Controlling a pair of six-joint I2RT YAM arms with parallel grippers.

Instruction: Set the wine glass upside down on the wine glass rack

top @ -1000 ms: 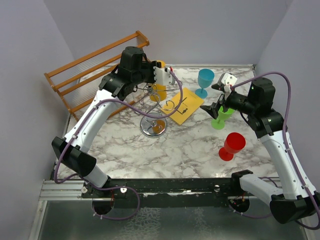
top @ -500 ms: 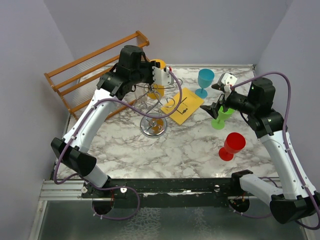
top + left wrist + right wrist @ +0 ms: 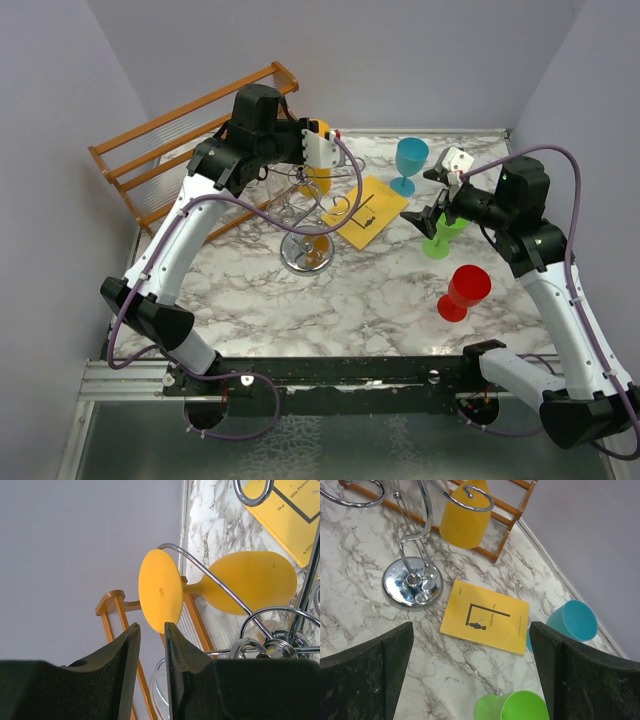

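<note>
Hanging on wine glass rack, wine glass just past slightly parted left tool

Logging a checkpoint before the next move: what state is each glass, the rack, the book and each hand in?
Rack: upright.
Yellow glass: hanging upside down on it.
Blue glass: upright.
Green glass: upright.
Red glass: upright.
Book: closed, flat.
Left hand: slightly open, empty.
Right hand: wide open, empty.
</note>
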